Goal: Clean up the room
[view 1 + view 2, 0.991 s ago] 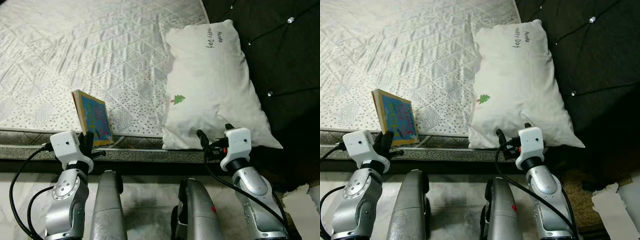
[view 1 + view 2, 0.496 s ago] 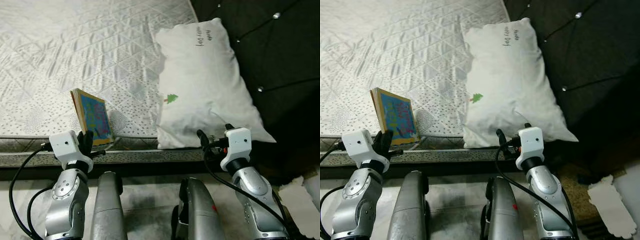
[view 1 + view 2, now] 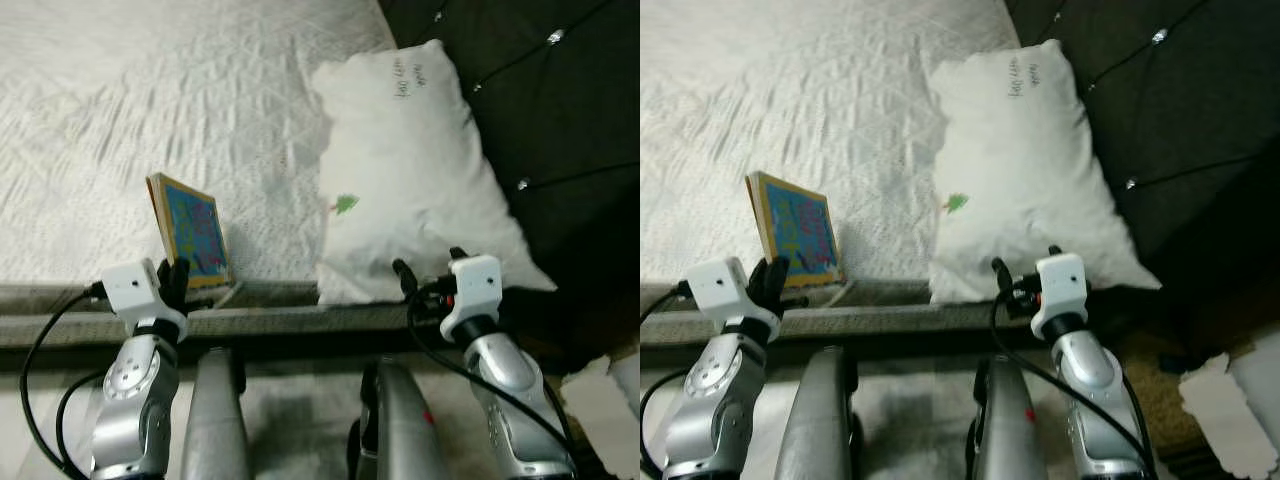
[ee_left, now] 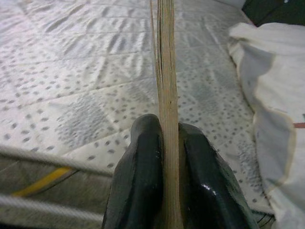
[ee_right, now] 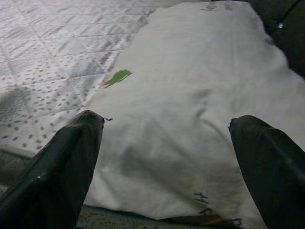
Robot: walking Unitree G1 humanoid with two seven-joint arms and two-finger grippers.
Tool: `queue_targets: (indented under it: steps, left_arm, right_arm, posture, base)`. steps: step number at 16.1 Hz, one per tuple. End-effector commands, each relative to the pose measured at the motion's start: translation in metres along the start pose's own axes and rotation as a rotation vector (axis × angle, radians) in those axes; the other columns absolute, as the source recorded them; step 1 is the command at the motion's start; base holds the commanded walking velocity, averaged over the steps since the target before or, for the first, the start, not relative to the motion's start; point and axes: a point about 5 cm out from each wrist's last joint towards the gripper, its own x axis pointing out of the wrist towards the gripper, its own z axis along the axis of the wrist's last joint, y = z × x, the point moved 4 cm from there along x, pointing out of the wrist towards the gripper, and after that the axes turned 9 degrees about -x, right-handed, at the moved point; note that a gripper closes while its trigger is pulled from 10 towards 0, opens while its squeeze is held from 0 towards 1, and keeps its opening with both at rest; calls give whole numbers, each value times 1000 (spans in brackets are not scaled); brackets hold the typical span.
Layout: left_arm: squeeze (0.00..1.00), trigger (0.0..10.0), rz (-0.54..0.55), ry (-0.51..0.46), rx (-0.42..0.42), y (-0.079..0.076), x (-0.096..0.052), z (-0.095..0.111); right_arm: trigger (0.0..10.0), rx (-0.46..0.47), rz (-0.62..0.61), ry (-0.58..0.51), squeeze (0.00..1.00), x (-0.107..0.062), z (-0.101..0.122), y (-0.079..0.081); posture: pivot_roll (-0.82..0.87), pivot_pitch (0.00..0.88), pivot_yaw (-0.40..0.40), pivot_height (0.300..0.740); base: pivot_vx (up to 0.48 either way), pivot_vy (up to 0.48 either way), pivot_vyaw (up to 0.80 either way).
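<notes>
Left gripper (image 4: 164,167): fingers clamped flat on the lower edge of the book (image 3: 190,232), one each side, no gap. Same pinch as a second ago, no slip visible. The book is held upright in the air over the near rim of the mattress (image 3: 150,120), blue cover facing the pillow.

Right gripper (image 5: 167,157): fingers spread wide, nothing between them, hovering just off the near end of the pillow (image 3: 415,180). Can't tell if the tips touch the fabric. Arm posture unchanged over the last second.

What changed: mostly the camera. The whole scene slid sideways and back between frames, and the head views are blurred now, so the robot's body or head is moving, not the objects. The book and pillow keep the same spacing to each other and both grippers sit at the same place in frame.

The pillow lies lengthwise along the dark tufted headboard (image 3: 560,110), its far end up near the top corner of the mattress. On the floor at the far right is a pale torn scrap (image 3: 1230,400), possibly paper; too blurred to say.

Read: the book is secured but not yet put away. My guess is the robot is repositioning to carry it off, right arm free for the pillow later.
</notes>
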Motion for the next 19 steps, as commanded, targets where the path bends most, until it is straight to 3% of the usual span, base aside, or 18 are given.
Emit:
queue_targets:
  steps: [1,6,12,14,16,18,19]
  left_arm:
    - [0,10000,-35,-54,3,-10,1,13]
    - [0,10000,-29,-48,-5,-11,3,12]
    - [0,10000,-36,52,-73,-20,17,-2]
    - [0,10000,-83,141,-105,-37,26,-17]
    - [0,10000,-132,170,-141,-54,31,-22]
    - [0,10000,-194,222,-242,-79,38,-28]
    - [0,10000,-206,240,-243,-83,39,-30]
  right_arm:
    - [10000,1,-3,12,0,-1,-3,-2]
    - [10000,4,-6,11,0,-1,-3,-2]
    - [10000,2,-12,12,0,-1,-3,-3]
    - [10000,-4,-16,13,0,-2,-3,-4]
    - [10000,-9,-19,14,0,-3,-3,-5]
    - [10000,-15,-21,16,0,-4,-2,-6]
    - [10000,-16,-22,16,0,-5,-2,-6]
  posture:
    - [8,158,-63,586]
    - [5,162,-63,586]
    - [-5,163,-65,586]
    - [-16,164,-67,586]
    - [-25,166,-69,586]
    - [-36,169,-71,586]
    - [-41,170,-72,586]
  base:
    - [480,0,0]
    - [367,0,0]
    - [0,0,0]
    - [0,0,0]
    - [0,0,0]
    - [0,0,0]
    - [0,0,0]
